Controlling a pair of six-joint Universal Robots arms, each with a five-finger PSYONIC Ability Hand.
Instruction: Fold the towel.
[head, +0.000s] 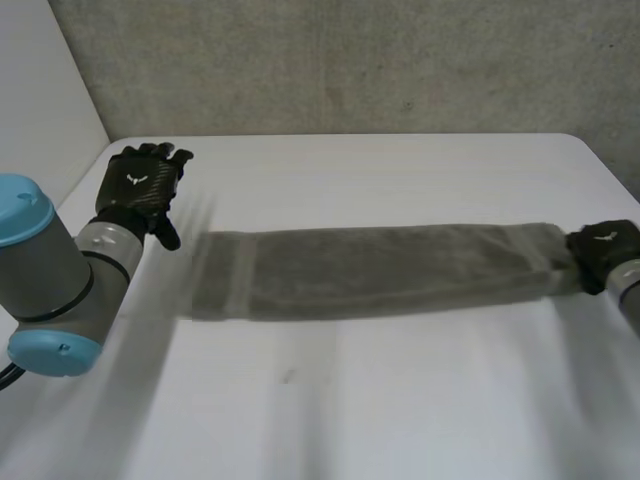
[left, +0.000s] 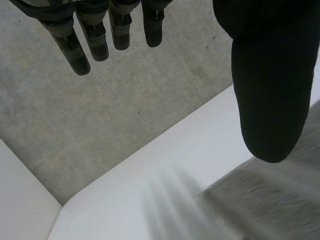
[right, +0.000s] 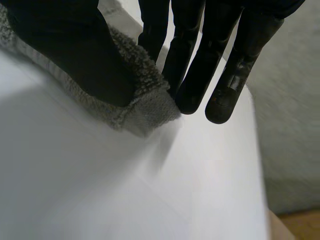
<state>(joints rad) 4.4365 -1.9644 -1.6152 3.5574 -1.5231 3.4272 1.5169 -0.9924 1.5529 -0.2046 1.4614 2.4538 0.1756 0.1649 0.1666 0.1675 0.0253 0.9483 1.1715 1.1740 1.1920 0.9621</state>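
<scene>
Since the towel (head: 380, 270) lies as a long, narrow grey band across the middle of the head view, apparently already doubled lengthwise, the step in hand is probably the crosswise fold, one short end carried over to the other. The left arm (head: 60, 280) fills the lower left of that frame. Its left hand (head: 142, 188) hangs at upper left, apart from the towel's near end, fingers straight and spread, thumb off to one side, nothing in it; likely placed there to reach for that end. The right hand (head: 603, 250), at the right edge of the frame, has the opposite short end: in the right wrist view the thumb (right: 75, 55) presses on top of the towel's corner with nearly straight fingers (right: 192, 65) along the far side of the cloth, a pinch that anchors or lifts it. Room: rough grey wall (head: 350, 60) along the top. Surface: white table (head: 400, 400), with one small dark mark (head: 288, 376) below centre.
</scene>
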